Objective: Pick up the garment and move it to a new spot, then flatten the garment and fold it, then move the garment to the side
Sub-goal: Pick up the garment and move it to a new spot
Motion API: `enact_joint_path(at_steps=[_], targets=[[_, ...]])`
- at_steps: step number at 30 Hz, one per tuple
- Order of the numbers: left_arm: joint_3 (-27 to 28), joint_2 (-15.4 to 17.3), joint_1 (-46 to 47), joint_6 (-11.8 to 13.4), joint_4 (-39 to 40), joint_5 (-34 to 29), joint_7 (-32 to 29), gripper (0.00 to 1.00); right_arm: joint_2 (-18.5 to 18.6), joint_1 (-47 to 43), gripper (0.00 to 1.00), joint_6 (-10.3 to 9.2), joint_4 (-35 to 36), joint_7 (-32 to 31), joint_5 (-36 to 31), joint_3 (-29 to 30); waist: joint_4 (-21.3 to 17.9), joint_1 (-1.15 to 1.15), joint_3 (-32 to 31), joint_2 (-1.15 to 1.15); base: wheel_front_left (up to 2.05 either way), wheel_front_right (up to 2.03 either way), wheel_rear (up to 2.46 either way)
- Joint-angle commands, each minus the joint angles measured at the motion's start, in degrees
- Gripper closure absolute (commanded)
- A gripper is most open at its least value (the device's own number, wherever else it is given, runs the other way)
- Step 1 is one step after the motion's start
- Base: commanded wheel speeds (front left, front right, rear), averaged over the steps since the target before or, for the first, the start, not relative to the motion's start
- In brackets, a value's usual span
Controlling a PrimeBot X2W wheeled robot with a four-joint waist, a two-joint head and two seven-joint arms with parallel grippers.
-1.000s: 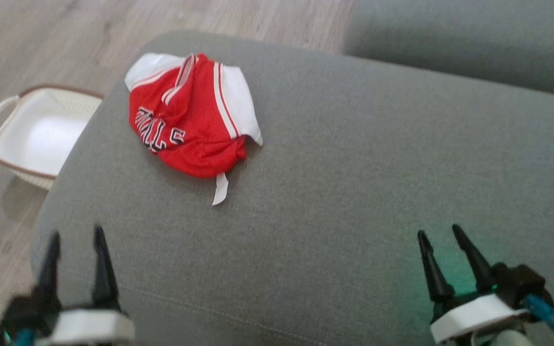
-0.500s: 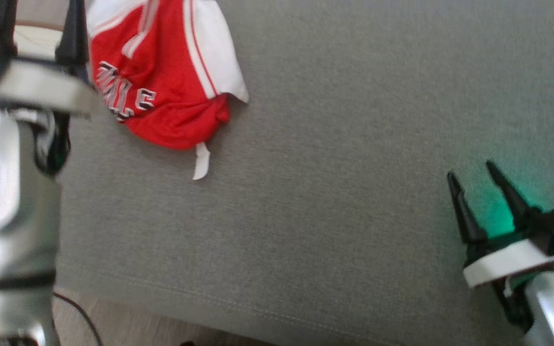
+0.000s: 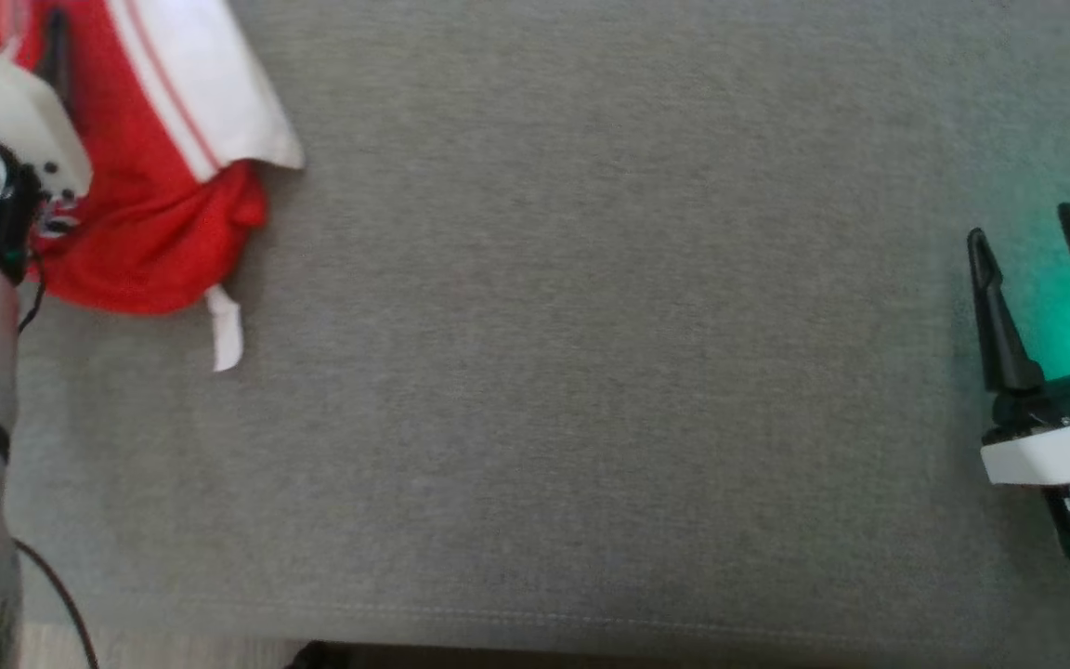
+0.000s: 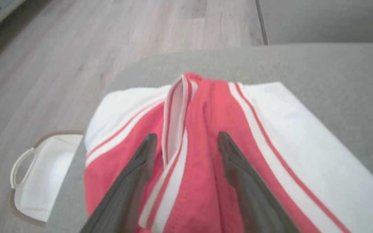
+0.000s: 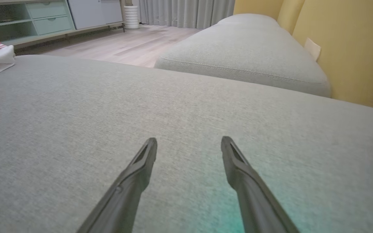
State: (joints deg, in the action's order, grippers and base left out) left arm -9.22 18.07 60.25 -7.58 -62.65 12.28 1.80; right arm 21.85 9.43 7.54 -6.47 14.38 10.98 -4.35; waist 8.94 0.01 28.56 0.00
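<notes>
One crumpled red-and-white sports garment (image 3: 154, 214) lies in the far left corner of a grey sofa cushion (image 3: 591, 325), close to the cushion's rounded edge. In the head view its white side panel and thin red stripes slant from upper left down to lower right, and a small white tab (image 3: 226, 339) sticks out of the red bunch toward the near seam of the cushion. In the left wrist view the stripes run lengthwise, away from the camera, roughly in line with the fingers.

The left claw (image 4: 187, 135) is over the garment with its fingers spread apart, one on each side of a raised fold of striped trim, gripping nothing; whether the tips touch the cloth I cannot tell. Its pale forearm rises along the left edge of the head view. The right claw (image 3: 1024, 223) is well apart, at the cushion's right side, also released, fingers pointing away over bare fabric tinted by a green glow.

Beyond the cushion are a wooden floor (image 4: 76, 48), a white basket (image 4: 40, 181) with a brown rim, a second grey cushion (image 5: 244, 55), a yellow wall (image 5: 351, 48) and pale curtains (image 5: 186, 13)
</notes>
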Motion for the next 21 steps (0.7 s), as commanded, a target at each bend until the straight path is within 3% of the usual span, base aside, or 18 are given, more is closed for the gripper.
enact_joint_path(at_steps=[1,2,4,5,12,21], targets=[[0.51,4.56,2.38,0.10,-0.31,0.50,-0.52,0.00,0.91,-1.85,0.00,-0.05,2.54,0.62,-0.56,-0.20,-2.58,-0.01,2.11,0.00,0.00,0.00,0.00],[0.22,5.02,2.60,0.10,-1.34,0.81,-0.66,0.10,0.73,-1.96,0.00,-0.05,3.04,0.62,-0.64,0.08,-2.98,-0.01,2.33,0.00,0.00,0.00,0.00],[-0.50,6.05,2.97,0.10,-2.57,1.36,0.16,0.73,0.44,-2.01,0.00,-0.05,3.88,0.62,-0.79,0.26,-3.69,-0.01,2.78,0.00,0.00,0.00,0.00],[-0.94,6.20,3.05,0.10,-3.01,1.75,0.51,1.00,0.14,-1.96,0.00,-0.05,4.13,0.62,-0.69,0.55,-3.89,-0.01,2.93,0.00,0.00,0.00,0.00],[-4.66,7.23,4.16,0.09,-2.15,3.82,6.31,1.00,-2.59,-1.52,0.00,-0.05,4.66,0.62,1.36,1.24,-4.20,-0.01,1.69,0.00,0.00,0.00,0.00],[-14.85,8.50,8.01,0.09,5.59,8.32,11.01,1.00,-7.05,0.54,0.00,-0.05,2.22,0.62,1.27,-1.92,-6.11,-0.01,-8.21,0.00,0.00,0.00,0.00]])
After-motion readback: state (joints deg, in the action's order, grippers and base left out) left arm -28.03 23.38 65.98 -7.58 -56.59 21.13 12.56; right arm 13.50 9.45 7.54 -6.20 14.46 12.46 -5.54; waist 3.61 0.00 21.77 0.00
